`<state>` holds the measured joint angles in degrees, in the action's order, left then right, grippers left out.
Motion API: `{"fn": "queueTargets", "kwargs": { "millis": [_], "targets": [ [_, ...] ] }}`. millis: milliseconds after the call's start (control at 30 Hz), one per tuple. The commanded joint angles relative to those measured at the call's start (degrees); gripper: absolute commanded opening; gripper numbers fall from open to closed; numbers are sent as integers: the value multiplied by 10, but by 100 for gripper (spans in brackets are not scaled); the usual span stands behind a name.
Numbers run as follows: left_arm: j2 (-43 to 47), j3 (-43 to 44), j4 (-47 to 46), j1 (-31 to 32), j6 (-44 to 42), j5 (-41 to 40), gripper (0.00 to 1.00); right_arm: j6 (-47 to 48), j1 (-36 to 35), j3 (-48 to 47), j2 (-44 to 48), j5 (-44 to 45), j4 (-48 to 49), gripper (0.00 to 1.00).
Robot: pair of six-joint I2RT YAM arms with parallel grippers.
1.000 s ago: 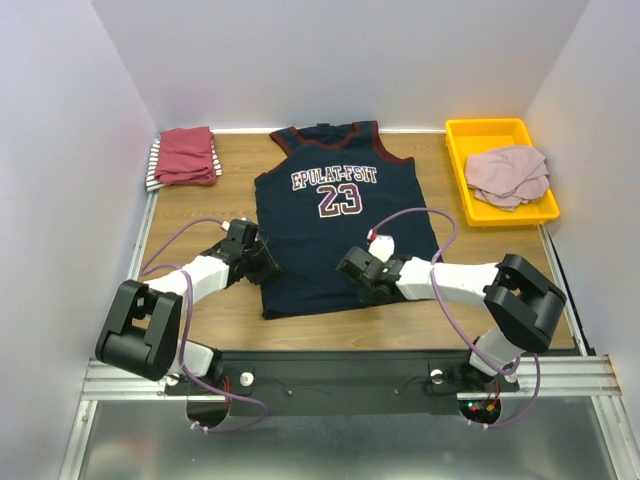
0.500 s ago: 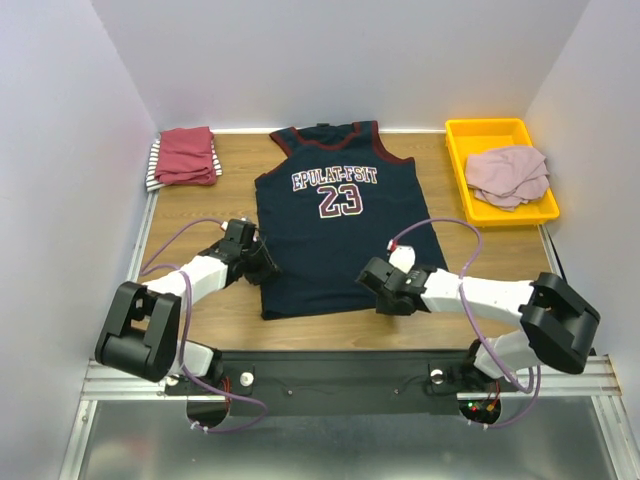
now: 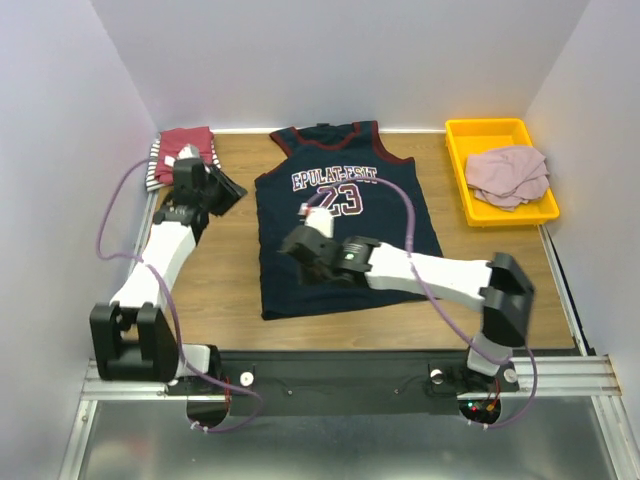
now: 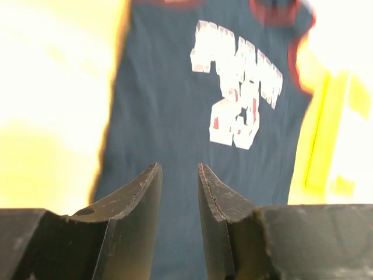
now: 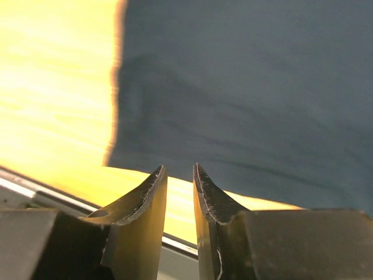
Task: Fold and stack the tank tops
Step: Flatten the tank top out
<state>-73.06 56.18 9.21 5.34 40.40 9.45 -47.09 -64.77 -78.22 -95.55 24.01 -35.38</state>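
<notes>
From above, a large navy jersey (image 3: 285, 205) with maroon trim and the white number 23 is seen spread flat, front up, at the middle of the wooden tabletop (image 3: 215, 270). At the far left corner a dark-red folded top (image 3: 190, 140) is stacked on a black-and-white striped top (image 3: 155, 168). At the far right, a crumpled dusty-pink top (image 3: 508, 172) is held in a yellow plastic tray (image 3: 490, 128). The left claw (image 3: 232, 190) is stretched out over bare wood between the folded stack and the jersey's left armhole. The right claw (image 3: 290, 245) is reached across above the jersey's lower left part. Through the left wrist camera, the left claw (image 4: 179, 175) is shown with its fingers apart and nothing between them, and the large navy jersey (image 4: 163, 105) is blurred beyond them. Through the right wrist camera, the right claw (image 5: 179, 172) is shown with a narrow gap and nothing gripped. It is poised above the hem corner of the large navy jersey (image 5: 250, 87), with the wooden tabletop (image 5: 52, 87) beside it.
</notes>
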Motion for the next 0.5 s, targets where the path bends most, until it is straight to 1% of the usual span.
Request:
{"fn": "queueTargets", "kwargs": {
  "millis": [0,33,67,100,200,333,467],
  "targets": [
    [-102,83,-30,-28,-57,14,41,60,-32,-123,-94,-19,34,28],
    [-128,135,-26,-31,-74,22,41,66,-35,-143,-114,-24,45,27],
    [-174,161,-15,-35,-92,36,40,81,-39,-177,-155,-38,50,25],
    [-195,209,-3,-35,-124,36,40,86,-40,-198,-175,-44,54,25],
    [-259,276,39,-37,-156,36,40,104,-50,-258,-244,-51,56,24],
    [-285,289,53,-39,-177,43,40,107,-64,-291,-293,-52,56,23],
    [-284,275,46,-40,-175,42,40,90,-76,-281,-313,-55,56,23]
  ]
}}
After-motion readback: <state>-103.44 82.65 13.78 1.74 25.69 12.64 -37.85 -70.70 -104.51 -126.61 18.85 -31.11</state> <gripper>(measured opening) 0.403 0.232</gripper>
